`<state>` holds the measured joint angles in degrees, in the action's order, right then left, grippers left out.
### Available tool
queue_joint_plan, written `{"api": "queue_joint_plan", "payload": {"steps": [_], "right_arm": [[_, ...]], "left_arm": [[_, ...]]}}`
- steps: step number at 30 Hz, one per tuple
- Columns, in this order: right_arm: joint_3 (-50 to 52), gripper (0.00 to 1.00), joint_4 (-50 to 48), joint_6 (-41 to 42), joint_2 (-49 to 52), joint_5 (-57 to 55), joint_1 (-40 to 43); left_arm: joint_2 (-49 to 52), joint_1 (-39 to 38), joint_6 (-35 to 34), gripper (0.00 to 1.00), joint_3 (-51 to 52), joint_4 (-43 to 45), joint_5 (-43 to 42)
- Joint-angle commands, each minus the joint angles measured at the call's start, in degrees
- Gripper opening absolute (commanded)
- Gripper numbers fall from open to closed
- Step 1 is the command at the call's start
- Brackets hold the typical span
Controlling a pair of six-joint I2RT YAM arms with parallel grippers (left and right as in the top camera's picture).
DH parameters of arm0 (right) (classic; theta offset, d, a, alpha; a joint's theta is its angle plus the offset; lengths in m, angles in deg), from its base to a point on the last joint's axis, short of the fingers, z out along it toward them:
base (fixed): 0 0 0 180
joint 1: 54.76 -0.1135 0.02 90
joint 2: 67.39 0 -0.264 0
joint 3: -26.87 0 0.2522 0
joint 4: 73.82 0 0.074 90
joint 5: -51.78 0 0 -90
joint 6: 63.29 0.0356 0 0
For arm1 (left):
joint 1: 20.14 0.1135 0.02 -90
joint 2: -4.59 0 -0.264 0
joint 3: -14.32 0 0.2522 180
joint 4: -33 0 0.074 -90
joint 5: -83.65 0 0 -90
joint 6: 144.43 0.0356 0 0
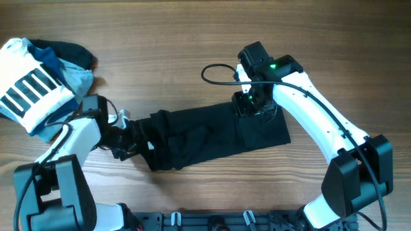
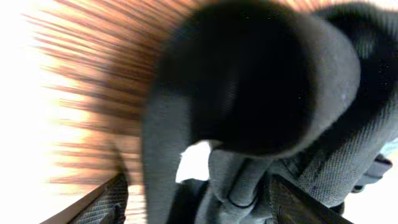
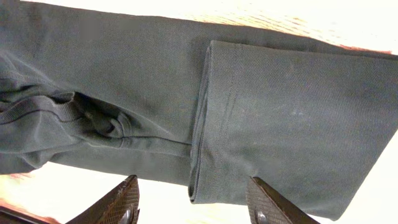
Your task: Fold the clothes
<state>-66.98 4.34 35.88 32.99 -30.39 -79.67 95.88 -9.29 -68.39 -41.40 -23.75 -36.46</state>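
The black shirt lies as a long folded strip across the surface. One end sits at the left gripper, and the far long edge is under the right gripper. The left gripper's jaws stand apart around bunched cloth, not clamped as far as I can see, probably there to tidy that end. The right gripper is also released and hovers over a folded flap's hem with nothing between its fingers, likely placed to lift that edge. There's open wood beyond the right gripper. Behind the left gripper sits a pile of other clothes, so folding toward the right gripper looks safer.
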Motion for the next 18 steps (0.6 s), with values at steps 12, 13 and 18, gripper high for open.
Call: {"api": "queue_joint_plan", "payload": {"steps": [12,13,18], "right_arm": [[-1.01,0.57,0.61,1.9,-0.5,-0.81,0.24],[-1.01,0.58,0.59,1.92,-0.5,-0.81,0.24],[-1.01,0.57,0.63,1.73,-0.5,-0.79,0.24]], "left_arm": [[0.55,-0.76,11.82,0.82,2.8,2.56,-9.29],[0.55,-1.73,11.85,0.82,2.8,3.21,-9.29],[0.55,-2.27,10.03,0.82,2.8,4.44,-9.29]]}}
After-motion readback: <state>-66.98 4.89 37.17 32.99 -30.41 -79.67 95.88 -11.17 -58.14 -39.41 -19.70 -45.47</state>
